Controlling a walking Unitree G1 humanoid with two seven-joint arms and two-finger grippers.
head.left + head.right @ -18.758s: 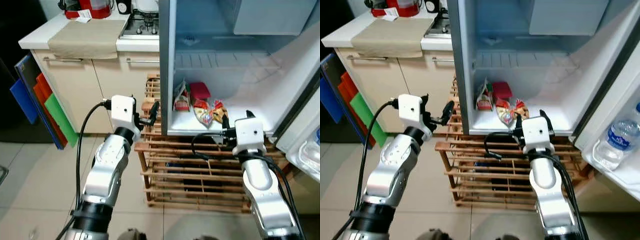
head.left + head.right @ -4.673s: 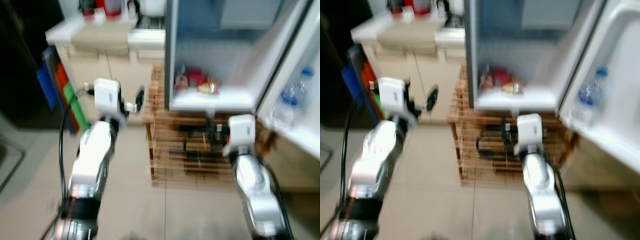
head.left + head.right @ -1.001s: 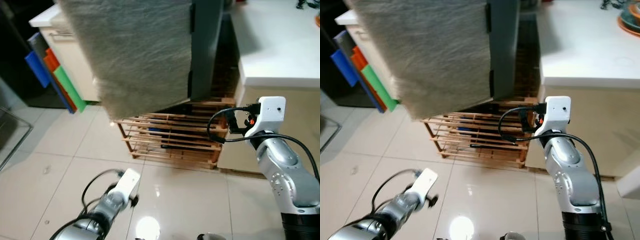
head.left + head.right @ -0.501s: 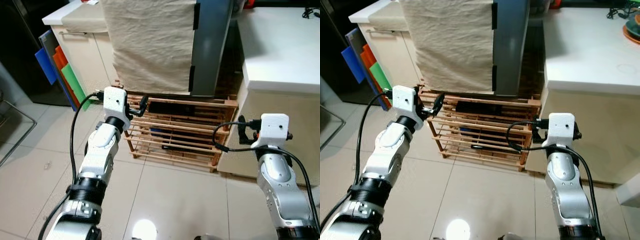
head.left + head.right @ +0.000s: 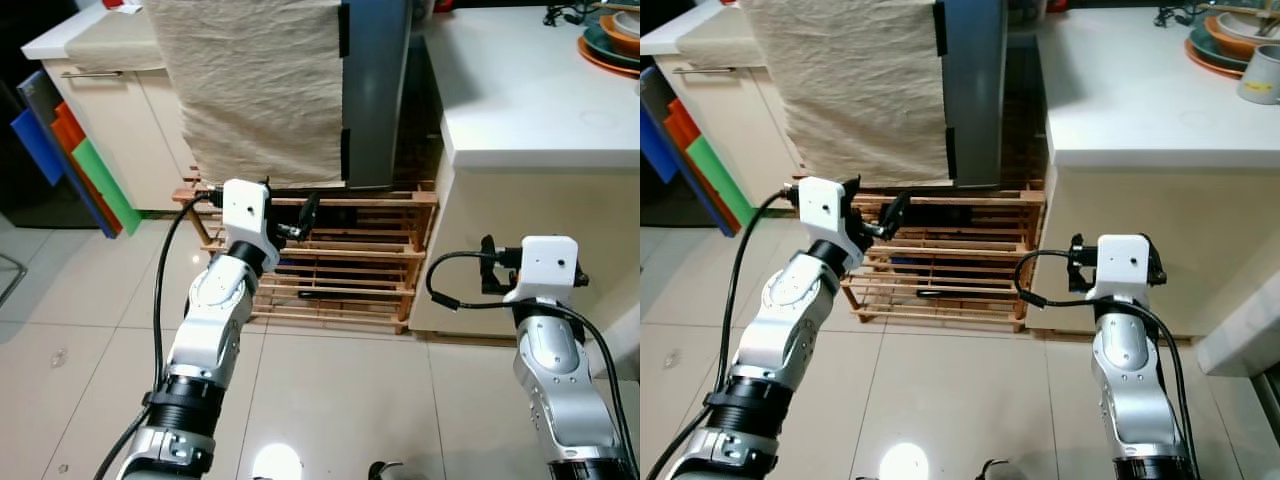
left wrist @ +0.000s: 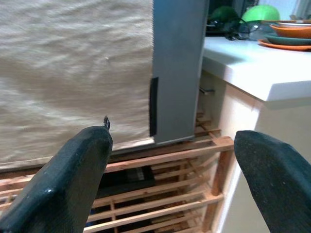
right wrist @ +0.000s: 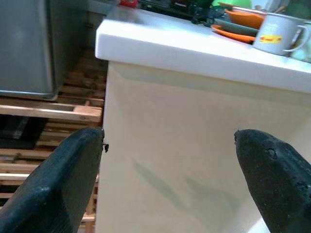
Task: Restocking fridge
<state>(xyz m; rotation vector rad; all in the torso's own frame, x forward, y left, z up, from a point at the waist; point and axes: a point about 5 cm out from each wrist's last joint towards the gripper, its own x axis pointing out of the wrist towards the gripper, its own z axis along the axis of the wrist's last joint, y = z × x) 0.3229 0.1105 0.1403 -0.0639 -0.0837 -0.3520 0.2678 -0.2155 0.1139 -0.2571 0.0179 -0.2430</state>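
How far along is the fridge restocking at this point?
The fridge, on its wooden rack, appears closed, cloth hanging over its front. Nothing is in hand: left gripper and right gripper are open and empty. Whether items remain to load cannot be told; the counter carries dishes and black cables.

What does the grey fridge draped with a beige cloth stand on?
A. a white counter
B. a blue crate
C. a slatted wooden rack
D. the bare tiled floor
C: the grey fridge with the beige cloth rests directly on top of the slatted wooden rack, which itself stands on the tiled floor.
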